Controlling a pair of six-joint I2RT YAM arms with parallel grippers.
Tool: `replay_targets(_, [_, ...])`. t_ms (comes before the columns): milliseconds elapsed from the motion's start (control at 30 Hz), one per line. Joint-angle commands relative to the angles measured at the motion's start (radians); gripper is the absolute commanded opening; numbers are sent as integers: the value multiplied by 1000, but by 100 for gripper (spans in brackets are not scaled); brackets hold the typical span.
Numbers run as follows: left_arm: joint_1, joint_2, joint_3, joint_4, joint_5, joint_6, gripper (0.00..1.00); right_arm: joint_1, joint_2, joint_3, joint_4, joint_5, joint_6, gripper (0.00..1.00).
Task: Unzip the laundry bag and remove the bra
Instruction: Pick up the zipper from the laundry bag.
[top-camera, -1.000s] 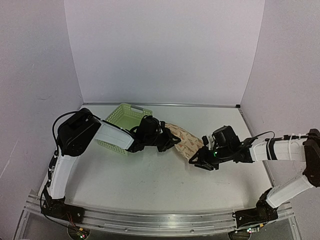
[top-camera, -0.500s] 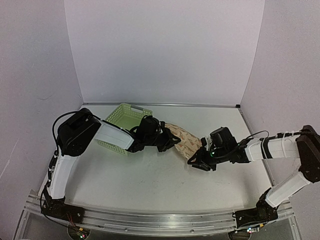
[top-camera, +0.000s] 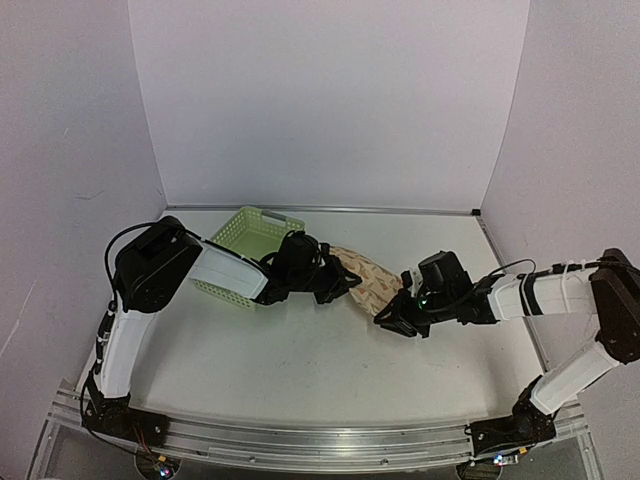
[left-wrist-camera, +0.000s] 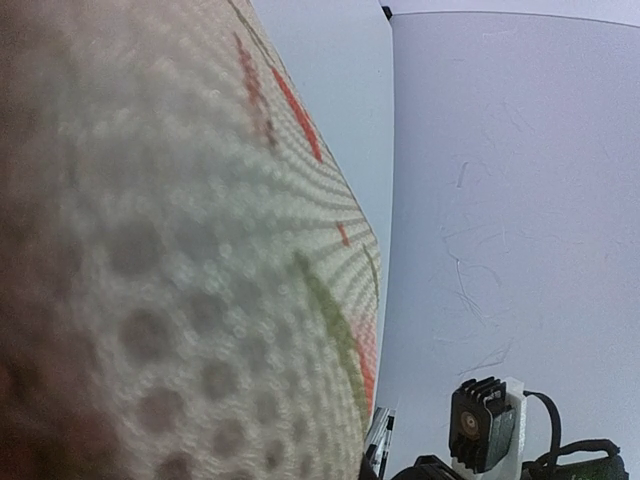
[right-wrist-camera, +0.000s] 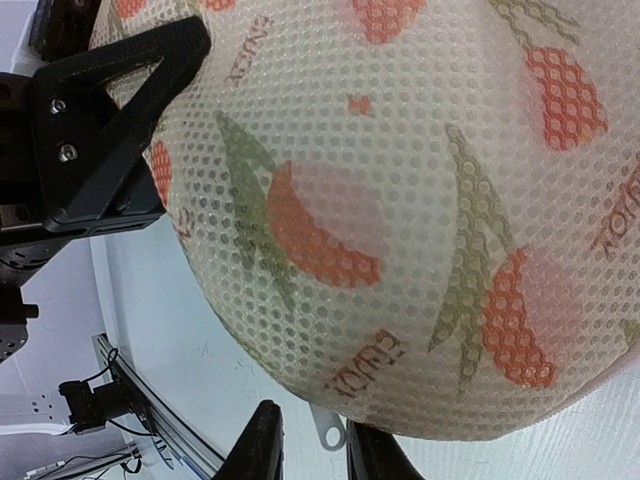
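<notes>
laundry bag (top-camera: 368, 275) mid-table between the two claws, just right of the green basket (top-camera: 243, 238); bag contents hidden behind the mesh; zipper hard to trace, only the white zip pull (right-wrist-camera: 326, 432) shows at its lower edge; right gripper (right-wrist-camera: 312, 445) narrowly parted around that pull, not clearly pinching; left gripper (top-camera: 340, 283) clamped on the bag's left end, its fingers unseen in its own view; basket interior partly blocked by the left arm
</notes>
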Motion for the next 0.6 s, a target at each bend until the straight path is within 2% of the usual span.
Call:
replay_targets(0, [-6,-15,28,69,22,1,0,0,-1,41,42,24,11,22])
replay_targets(233, [-6,-20,21,70,19,1,0,-3,9,32,47,22,18,15])
replay_targets(467, [-6,-22,19,69,19,1,0,-4,3,22,49,24,20,0])
replay_targets(567, [-6,-25,19,71,20,1,0,-5,-6,12,49,25,19,0])
